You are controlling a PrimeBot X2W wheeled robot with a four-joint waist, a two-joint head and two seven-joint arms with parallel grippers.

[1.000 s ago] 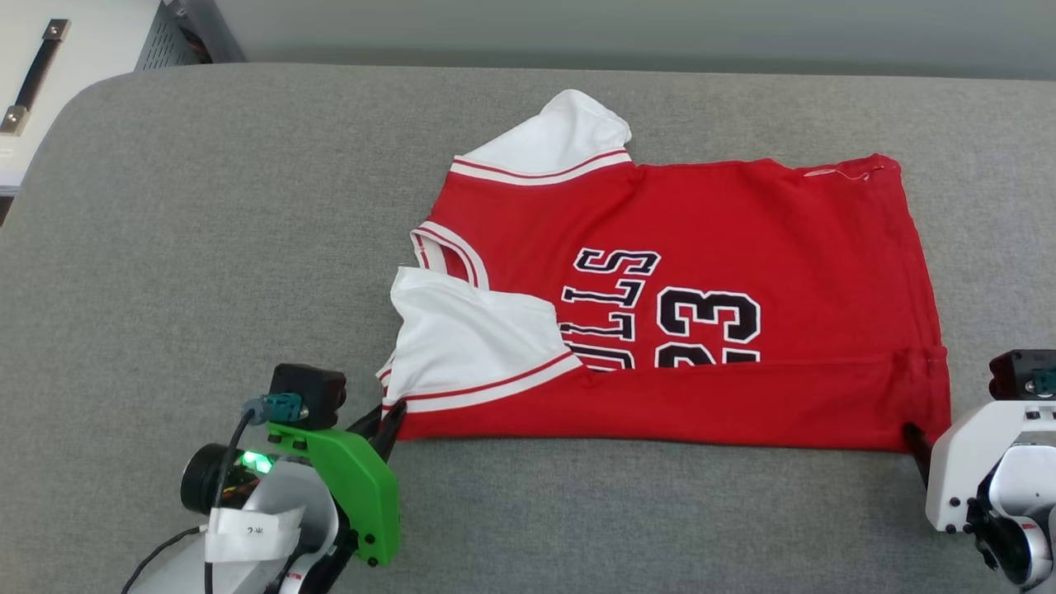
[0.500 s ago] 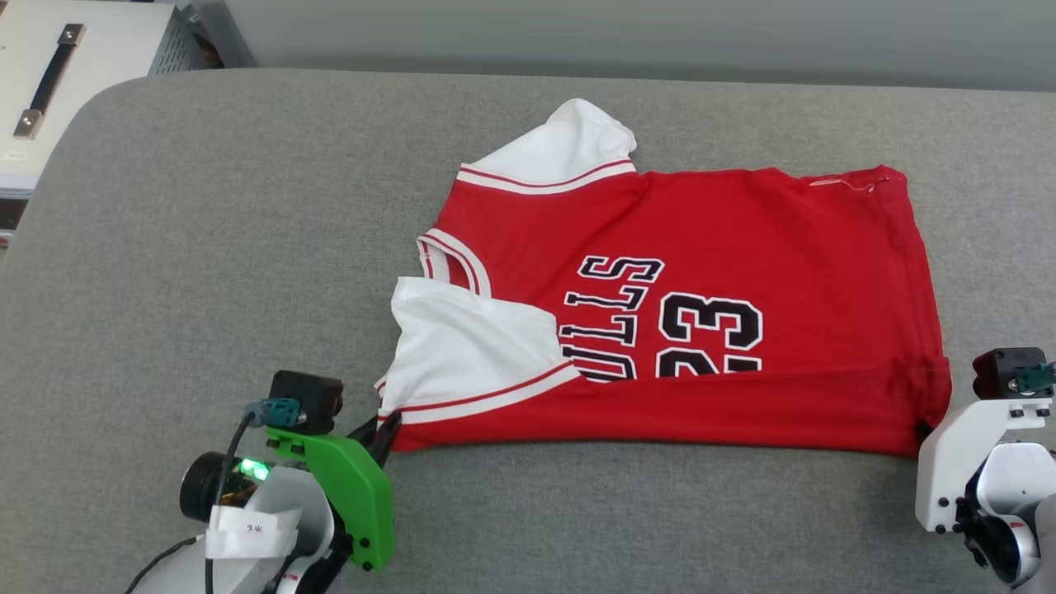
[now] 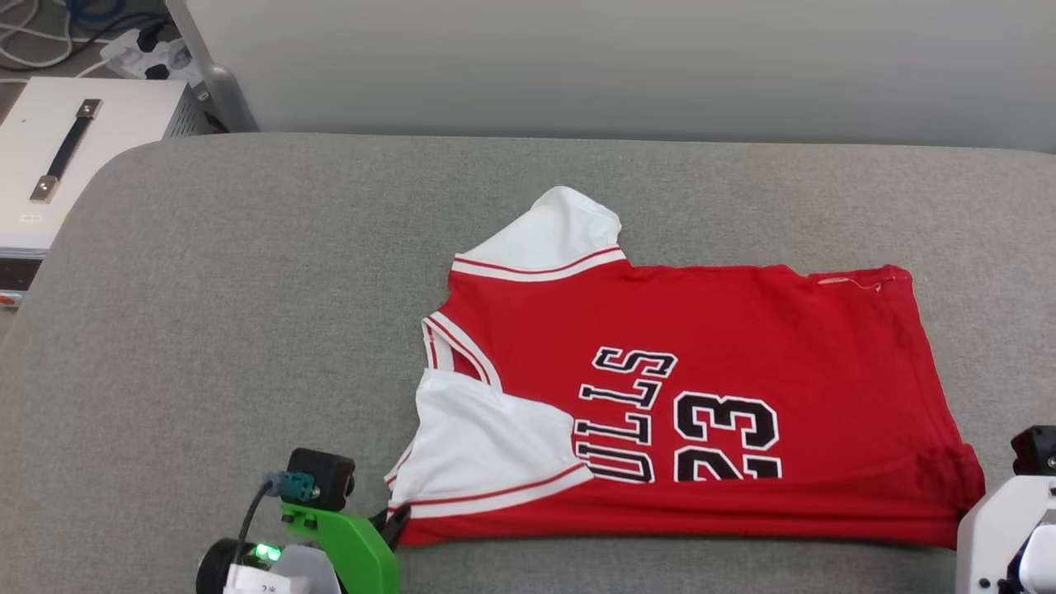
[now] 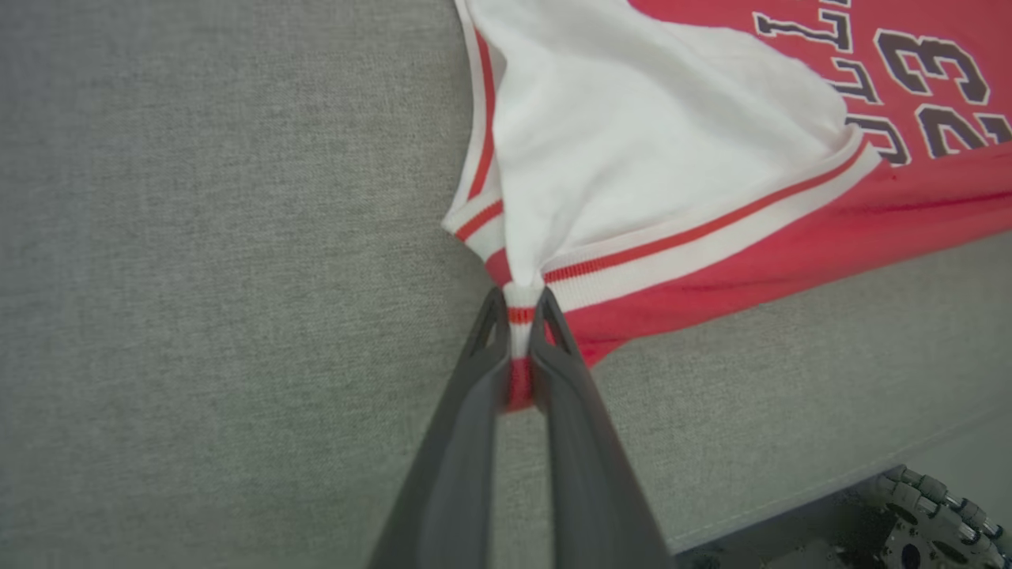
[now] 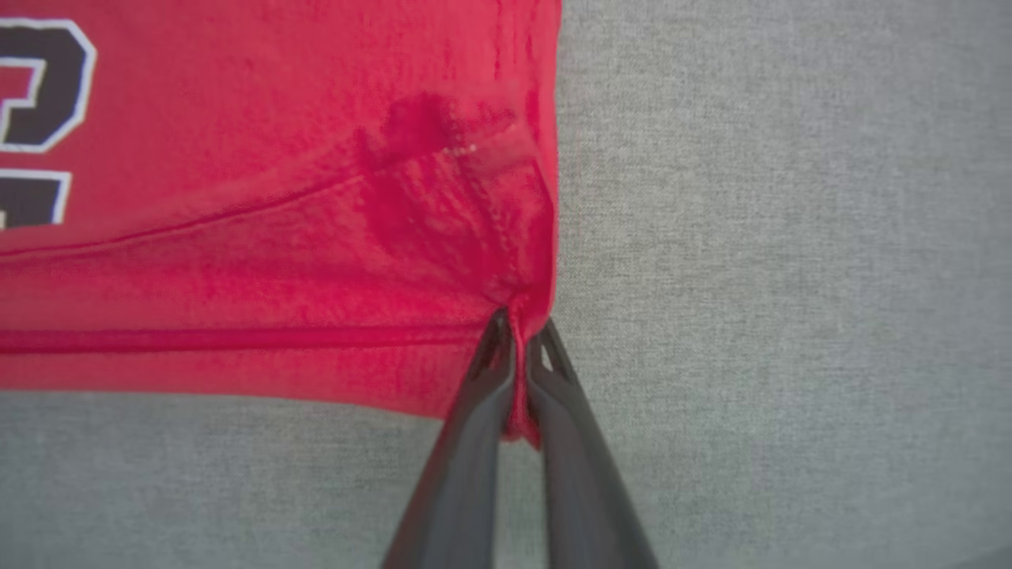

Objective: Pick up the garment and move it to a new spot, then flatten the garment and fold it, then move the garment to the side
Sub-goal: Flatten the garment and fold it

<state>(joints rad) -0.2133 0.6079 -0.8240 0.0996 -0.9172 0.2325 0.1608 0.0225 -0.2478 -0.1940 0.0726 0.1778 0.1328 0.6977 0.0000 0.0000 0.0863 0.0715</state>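
The shirt (image 3: 742, 330) lies on the grey cushion (image 3: 247, 289), its near long edge folded up over the bottom of the black print. Along that edge we hold it at both ends: our left gripper (image 4: 518, 312) pinches the striped trim of the near sleeve (image 4: 632, 142), and our right gripper (image 5: 518, 332) pinches the red hem corner. Farther off, the far sleeve (image 3: 561, 235) points toward the wall (image 3: 577, 66), and a white box (image 3: 49, 157) stands at the far left.
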